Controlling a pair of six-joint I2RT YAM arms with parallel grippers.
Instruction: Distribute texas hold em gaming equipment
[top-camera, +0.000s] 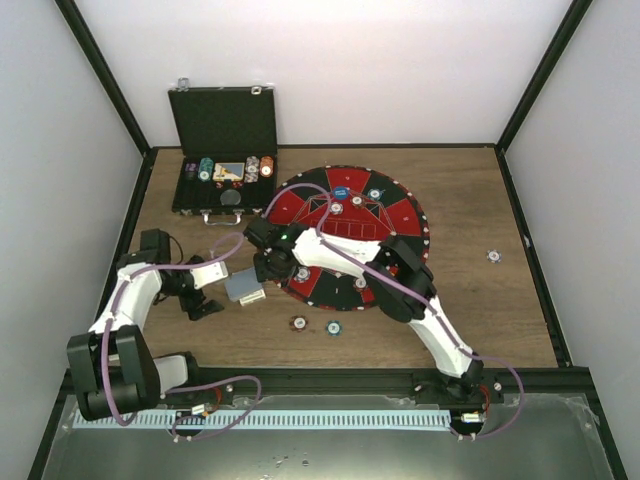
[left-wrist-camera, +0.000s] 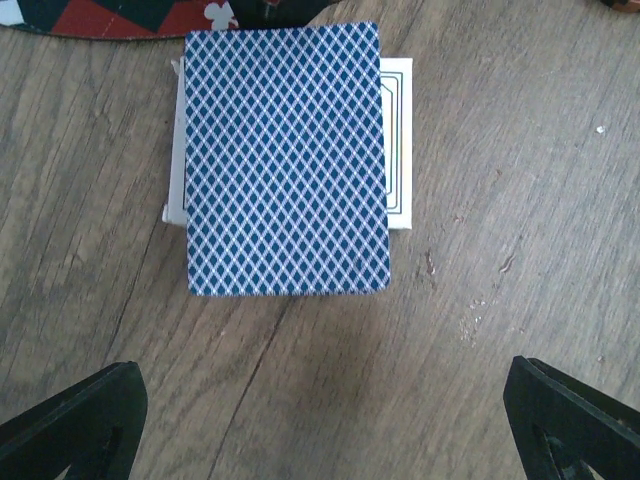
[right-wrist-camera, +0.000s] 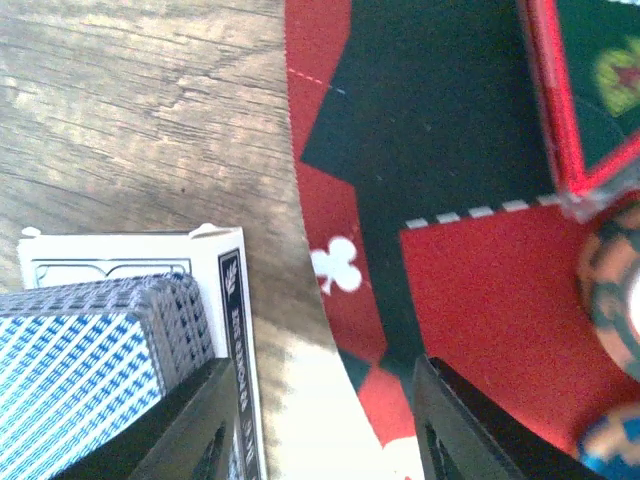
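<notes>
A deck of blue-backed playing cards (left-wrist-camera: 285, 160) lies on its white box (left-wrist-camera: 398, 140) on the wood, just left of the mat in the top view (top-camera: 243, 287). My left gripper (left-wrist-camera: 320, 440) is open wide and empty, a little short of the deck's near edge; in the top view it (top-camera: 205, 303) sits left of the deck. My right gripper (right-wrist-camera: 320, 430) is open and empty over the mat's edge, its left finger (right-wrist-camera: 190, 430) next to the box and deck (right-wrist-camera: 90, 350). Two chips (top-camera: 298, 323) (top-camera: 333, 327) lie in front of the mat, and one (top-camera: 494, 256) lies far right.
The round red-and-black mat (top-camera: 400, 215) carries a blue button (top-camera: 341, 191) and a few chips (top-camera: 374, 194). A striped chip (right-wrist-camera: 615, 290) shows at the right wrist view's edge. The open black case (top-camera: 222, 120) with chip stacks stands at the back left.
</notes>
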